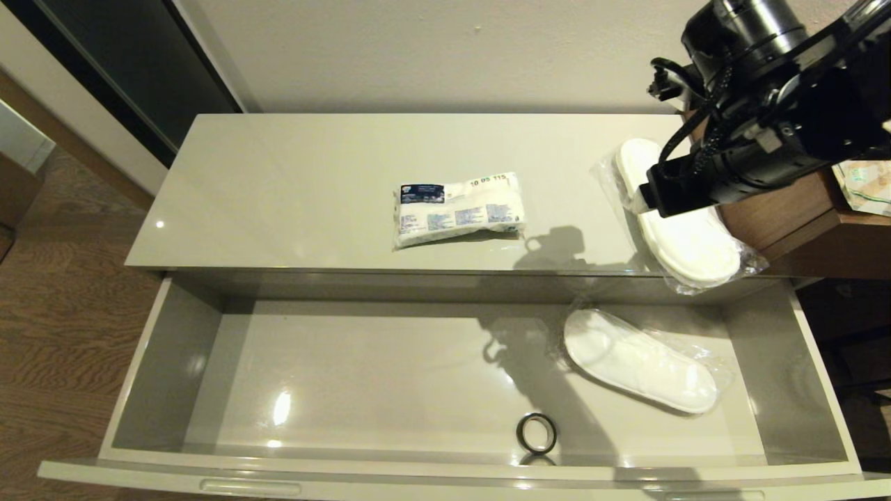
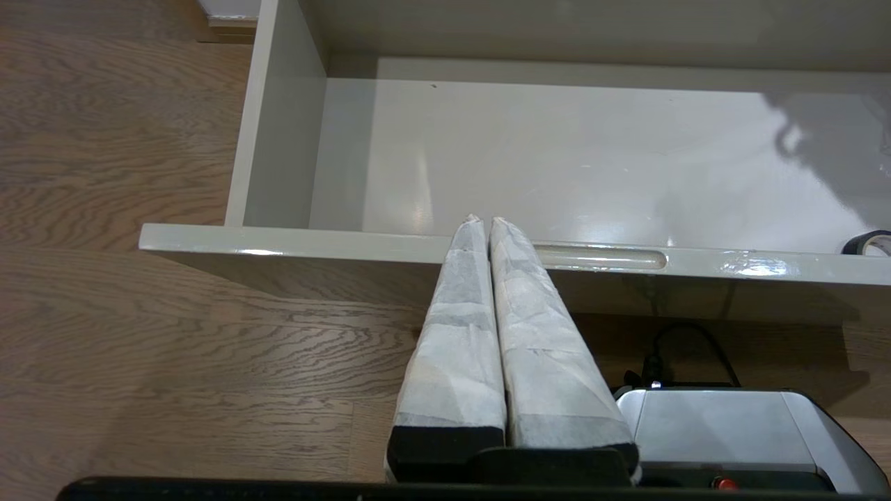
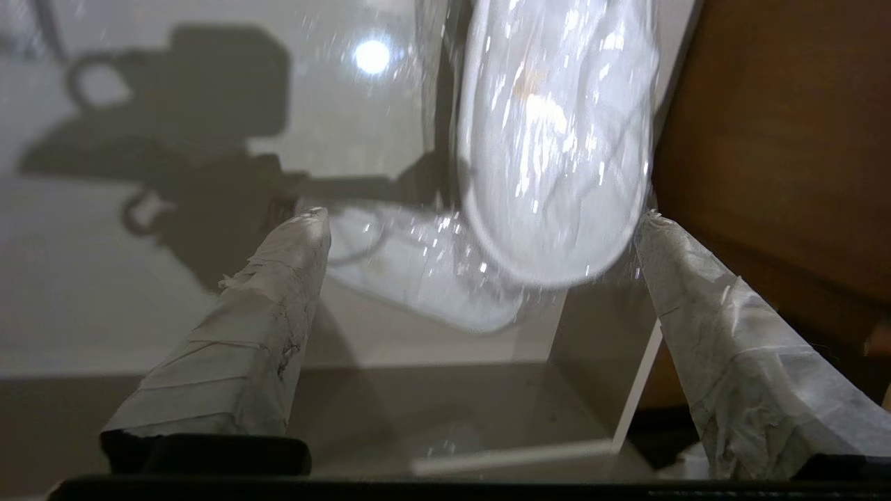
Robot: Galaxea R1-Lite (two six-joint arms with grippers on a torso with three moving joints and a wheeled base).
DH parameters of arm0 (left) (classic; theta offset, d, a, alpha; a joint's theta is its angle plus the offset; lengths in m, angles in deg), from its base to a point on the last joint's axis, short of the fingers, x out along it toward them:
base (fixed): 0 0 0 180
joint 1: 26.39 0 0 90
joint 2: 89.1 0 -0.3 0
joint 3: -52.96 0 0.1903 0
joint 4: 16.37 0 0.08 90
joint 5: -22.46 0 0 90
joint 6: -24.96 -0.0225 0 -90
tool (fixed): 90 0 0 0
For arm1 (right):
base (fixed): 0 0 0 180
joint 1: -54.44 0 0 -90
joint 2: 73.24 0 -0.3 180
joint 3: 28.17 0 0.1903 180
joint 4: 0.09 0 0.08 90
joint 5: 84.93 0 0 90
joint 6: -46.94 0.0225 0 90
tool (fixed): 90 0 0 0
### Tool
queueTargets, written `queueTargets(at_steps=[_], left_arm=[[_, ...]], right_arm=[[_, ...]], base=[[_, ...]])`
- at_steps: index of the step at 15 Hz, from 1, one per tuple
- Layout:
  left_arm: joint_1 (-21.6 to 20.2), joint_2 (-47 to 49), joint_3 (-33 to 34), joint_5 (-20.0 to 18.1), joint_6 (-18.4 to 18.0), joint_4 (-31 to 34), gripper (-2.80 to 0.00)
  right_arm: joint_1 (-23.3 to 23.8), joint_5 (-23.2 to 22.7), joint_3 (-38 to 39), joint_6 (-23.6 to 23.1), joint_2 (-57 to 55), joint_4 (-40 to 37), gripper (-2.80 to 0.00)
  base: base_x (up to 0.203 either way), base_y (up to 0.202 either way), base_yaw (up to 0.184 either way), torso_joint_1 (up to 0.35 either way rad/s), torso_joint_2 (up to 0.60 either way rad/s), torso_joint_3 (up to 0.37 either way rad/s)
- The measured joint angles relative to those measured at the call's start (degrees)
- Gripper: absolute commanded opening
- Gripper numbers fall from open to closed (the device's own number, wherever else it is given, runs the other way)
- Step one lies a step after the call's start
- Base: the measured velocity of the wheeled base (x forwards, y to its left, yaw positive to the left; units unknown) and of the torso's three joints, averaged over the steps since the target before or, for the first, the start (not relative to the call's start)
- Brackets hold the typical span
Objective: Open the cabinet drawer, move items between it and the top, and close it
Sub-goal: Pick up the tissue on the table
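Note:
The cabinet drawer point(image 1: 139, 369) stands pulled wide open. One plastic-wrapped white slipper point(image 1: 640, 362) lies inside it at the right. A second wrapped slipper point(image 1: 686, 240) rests on the top point(image 1: 278, 195) at its right end, its wrap hanging over the front edge. The white packet with a blue label point(image 1: 459, 207) lies mid-top. My right gripper point(image 3: 482, 217) hovers open just over that upper slipper point(image 3: 557, 139), holding nothing. My left gripper point(image 2: 482, 221) is shut and empty, low in front of the drawer front point(image 2: 313, 243), beside a slot handle point(image 2: 602, 257).
A black tape ring point(image 1: 536, 433) lies on the drawer floor near the front. Taller brown wooden furniture point(image 1: 800, 223) abuts the right end, carrying a striped bag point(image 1: 866, 184). Wood floor point(image 1: 62, 313) lies to the left.

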State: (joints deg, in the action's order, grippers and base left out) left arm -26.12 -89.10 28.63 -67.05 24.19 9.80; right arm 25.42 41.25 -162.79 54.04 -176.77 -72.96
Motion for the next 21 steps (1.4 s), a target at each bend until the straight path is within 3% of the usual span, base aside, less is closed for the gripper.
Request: queueTargets(at_steps=[2, 3, 6, 11, 13, 16, 20, 21], left_arm=[[0.00, 0.00, 0.00, 0.02, 0.04, -0.02, -2.80], [0.00, 0.00, 0.00, 0.02, 0.04, -0.02, -2.80], [0.00, 0.00, 0.00, 0.02, 0.01, -0.01, -2.80], [0.00, 0.00, 0.00, 0.02, 0.02, 0.00, -2.80], [0.00, 0.00, 0.00, 0.00, 0.04, 0.00, -2.80], [0.00, 0.00, 0.00, 0.00, 0.04, 0.00, -2.80], [0.00, 0.00, 0.00, 0.02, 0.04, 0.00, -2.80], [0.00, 0.00, 0.00, 0.02, 0.04, -0.02, -2.80]], right_arm=[[-2.30, -0.11, 0.00, 7.27, 3.18, -9.28, 0.00], [-3.06, -0.09, -0.02, 10.42, 4.46, -12.87, -2.80], [-6.29, -0.09, 0.04, 14.89, 7.21, -20.32, -2.80], [-14.69, -0.51, 0.30, 32.11, 8.49, -32.64, -2.80], [-15.69, -0.82, 0.30, 35.51, 8.43, -34.61, -2.80], [-15.87, -0.01, 0.12, 32.79, 7.47, -32.42, -2.80], [-15.79, 2.58, 0.09, 18.83, 5.12, -20.77, -2.80], [-15.79, 2.84, 0.09, 13.67, 3.96, -16.14, 0.00]], base=[[0.000, 0.000, 0.000, 0.000, 0.00, 0.000], [0.000, 0.000, 0.000, 0.000, 0.00, 0.000], [0.000, 0.000, 0.000, 0.000, 0.00, 0.000], [0.000, 0.000, 0.000, 0.000, 0.00, 0.000], [0.000, 0.000, 0.000, 0.000, 0.00, 0.000], [0.000, 0.000, 0.000, 0.000, 0.00, 0.000], [0.000, 0.000, 0.000, 0.000, 0.00, 0.000], [0.000, 0.000, 0.000, 0.000, 0.00, 0.000]])
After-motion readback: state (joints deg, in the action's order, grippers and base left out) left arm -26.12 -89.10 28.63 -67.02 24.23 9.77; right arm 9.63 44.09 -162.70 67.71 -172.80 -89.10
